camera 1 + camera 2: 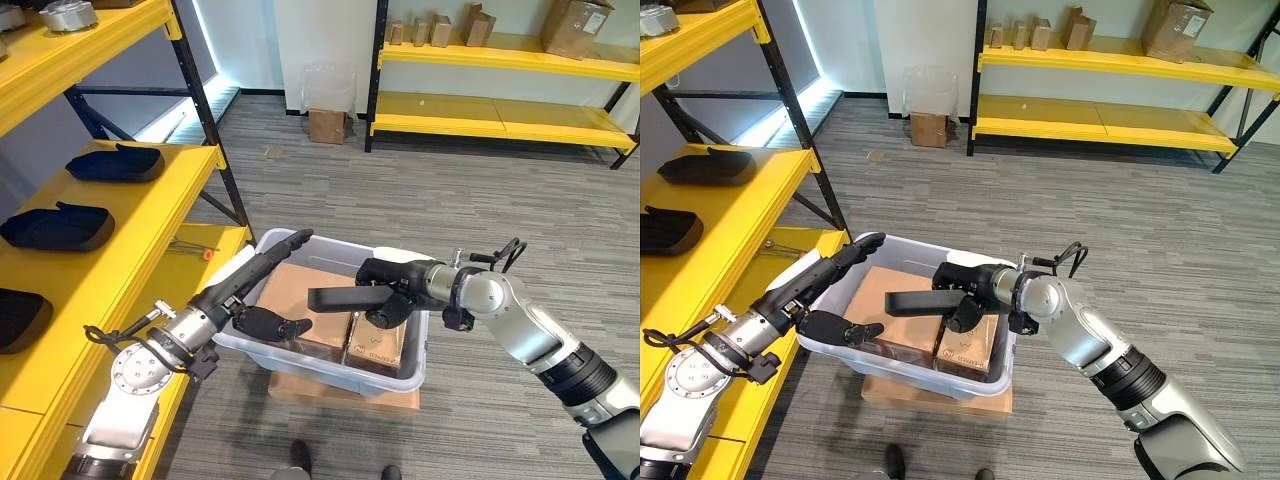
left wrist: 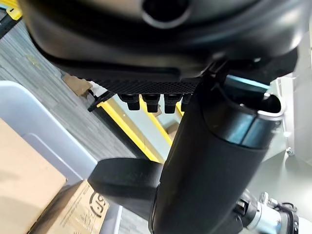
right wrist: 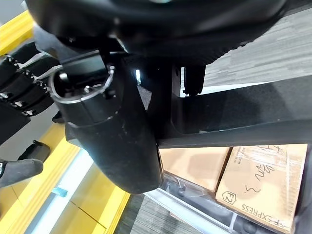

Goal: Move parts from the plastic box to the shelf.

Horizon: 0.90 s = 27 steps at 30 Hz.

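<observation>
A pale plastic box (image 1: 418, 335) stands on the floor beside the yellow shelf (image 1: 160, 205) at the left. Cardboard cartons (image 1: 300, 292) lie inside it. My right hand (image 1: 395, 290) hovers over the box, its fingers and thumb curled round a long black part (image 1: 340, 298), which it holds level above the cartons. The right wrist view has this part (image 3: 243, 124) crossing past the thumb. My left hand (image 1: 250, 285) reaches over the box's left rim, open with fingers straight, just left of the part's free end. Three dark parts (image 1: 115, 163) rest on the shelf.
A flat carton (image 1: 345, 395) lies under the plastic box. A second yellow shelf (image 1: 500, 118) with cartons stands at the far wall, with a small carton (image 1: 327, 125) on the floor beside it. A person's shoes (image 1: 300, 458) stand near the front edge. A silver part (image 1: 68, 14) sits on the top shelf.
</observation>
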{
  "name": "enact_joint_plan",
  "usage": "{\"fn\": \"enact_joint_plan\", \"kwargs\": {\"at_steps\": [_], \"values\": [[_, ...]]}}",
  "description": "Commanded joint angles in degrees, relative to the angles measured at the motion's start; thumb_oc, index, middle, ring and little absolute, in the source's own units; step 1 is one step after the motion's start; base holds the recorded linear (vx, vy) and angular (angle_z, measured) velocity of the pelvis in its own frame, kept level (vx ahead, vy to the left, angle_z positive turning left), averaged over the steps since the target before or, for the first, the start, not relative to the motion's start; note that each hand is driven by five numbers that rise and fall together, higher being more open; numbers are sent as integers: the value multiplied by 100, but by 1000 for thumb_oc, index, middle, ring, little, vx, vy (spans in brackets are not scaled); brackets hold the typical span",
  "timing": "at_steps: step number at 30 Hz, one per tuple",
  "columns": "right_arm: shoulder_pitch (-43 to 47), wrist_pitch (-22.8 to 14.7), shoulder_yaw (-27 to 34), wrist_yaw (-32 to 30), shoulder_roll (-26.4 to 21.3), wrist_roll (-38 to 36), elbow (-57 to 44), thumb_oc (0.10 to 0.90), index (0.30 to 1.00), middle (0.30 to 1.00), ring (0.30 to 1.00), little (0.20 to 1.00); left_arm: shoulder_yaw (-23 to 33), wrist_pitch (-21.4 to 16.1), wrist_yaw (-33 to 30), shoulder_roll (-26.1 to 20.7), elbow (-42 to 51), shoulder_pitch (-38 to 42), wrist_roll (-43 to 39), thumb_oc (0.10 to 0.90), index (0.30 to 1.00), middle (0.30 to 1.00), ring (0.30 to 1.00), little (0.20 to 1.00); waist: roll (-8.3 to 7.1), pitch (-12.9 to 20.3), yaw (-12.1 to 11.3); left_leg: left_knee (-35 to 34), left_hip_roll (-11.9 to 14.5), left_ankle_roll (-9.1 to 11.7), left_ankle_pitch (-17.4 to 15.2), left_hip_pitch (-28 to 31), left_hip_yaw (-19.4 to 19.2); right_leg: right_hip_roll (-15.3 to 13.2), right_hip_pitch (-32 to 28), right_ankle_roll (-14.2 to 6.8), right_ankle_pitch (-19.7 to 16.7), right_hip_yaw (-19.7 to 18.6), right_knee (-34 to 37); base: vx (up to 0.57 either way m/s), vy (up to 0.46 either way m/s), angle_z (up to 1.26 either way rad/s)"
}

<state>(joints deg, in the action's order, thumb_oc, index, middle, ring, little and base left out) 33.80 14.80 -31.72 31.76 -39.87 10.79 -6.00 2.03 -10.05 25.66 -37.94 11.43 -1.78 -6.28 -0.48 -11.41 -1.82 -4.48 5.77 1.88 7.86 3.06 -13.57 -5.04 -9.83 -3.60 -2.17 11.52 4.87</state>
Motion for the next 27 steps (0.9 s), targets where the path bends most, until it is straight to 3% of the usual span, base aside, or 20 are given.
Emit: {"fn": "enact_joint_plan", "kwargs": {"at_steps": [1,19,27], "values": [[514,-585,414,-512,306,-48,-408,400,300,300,300,300,-250,-427,-127,-78,-12,695,-39,900,1000,1000,1000,1000,-25,535,-107,-52,703,610,-403,311,55,-577,147,-474,-33,559,-116,0,0,0],[578,-899,-12,-868,881,67,-392,400,300,300,300,300,-978,44,-13,125,-66,1230,25,900,1000,1000,1000,1000,52,564,-44,-52,712,596,-439,356,10,-598,144,-480,-42,491,-95,0,0,0],[463,-1105,11,-977,862,26,-456,400,300,300,300,300,-1001,106,-38,116,-91,1172,-38,900,1000,1000,1000,1000,80,535,-12,-52,715,591,-446,377,-30,-602,171,-474,-24,453,-131,0,0,0]]}}
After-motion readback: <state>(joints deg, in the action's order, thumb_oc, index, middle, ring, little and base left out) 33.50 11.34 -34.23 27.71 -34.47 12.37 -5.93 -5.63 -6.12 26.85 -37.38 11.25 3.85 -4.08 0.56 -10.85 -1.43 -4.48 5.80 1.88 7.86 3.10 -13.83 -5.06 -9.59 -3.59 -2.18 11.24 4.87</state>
